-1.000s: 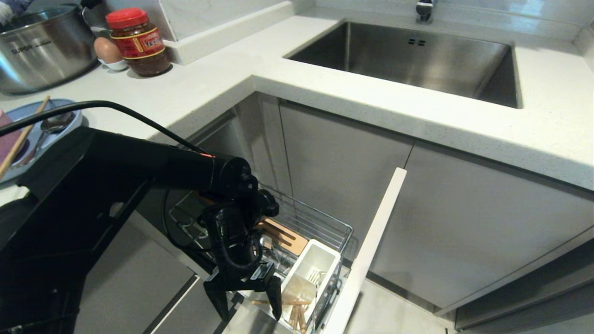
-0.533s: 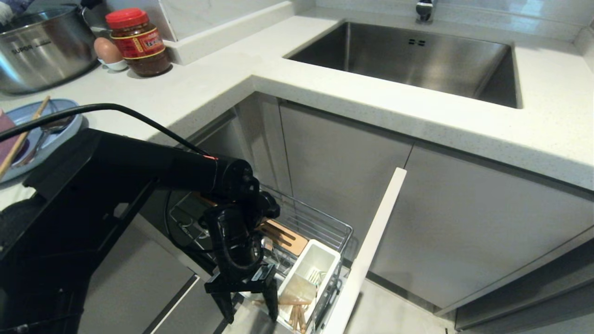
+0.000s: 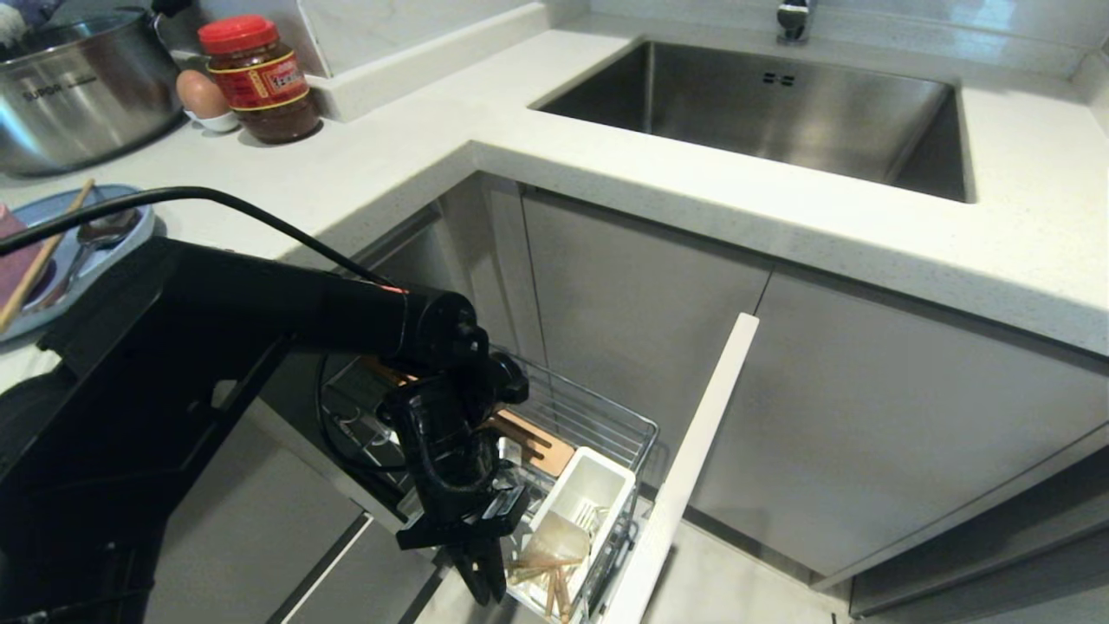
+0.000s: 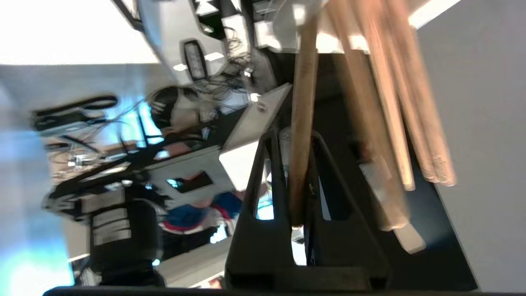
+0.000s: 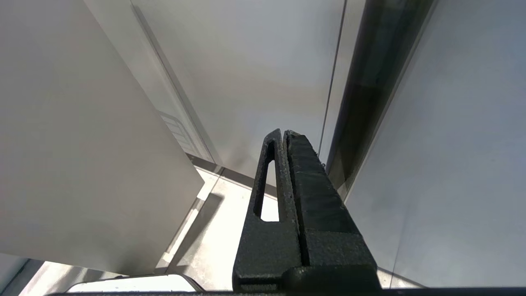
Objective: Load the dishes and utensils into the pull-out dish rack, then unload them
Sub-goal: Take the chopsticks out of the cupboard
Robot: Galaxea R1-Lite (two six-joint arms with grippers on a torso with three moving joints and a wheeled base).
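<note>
Left tool [image 3: 479,582] clamped on 1 chopstick [image 4: 302,123] by rack [image 3: 598,425] cup [image 3: 582,507]; right tool [image 5: 284,135] closed, idle near cabinets

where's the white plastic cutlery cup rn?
Head view, low centre: the white plastic cutlery cup stands at the front corner of the chrome wire pull-out rack, beside the slotted wooden strip, just right of the left end effector.

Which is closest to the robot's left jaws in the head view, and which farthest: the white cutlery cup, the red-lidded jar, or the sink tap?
Starting from the left gripper, low in the pulled-out rack:
1. White cutlery cup, just beside it in the rack.
2. Red-lidded jar, up on the counter at the back left.
3. Sink tap, behind the sink, farthest away.
</note>
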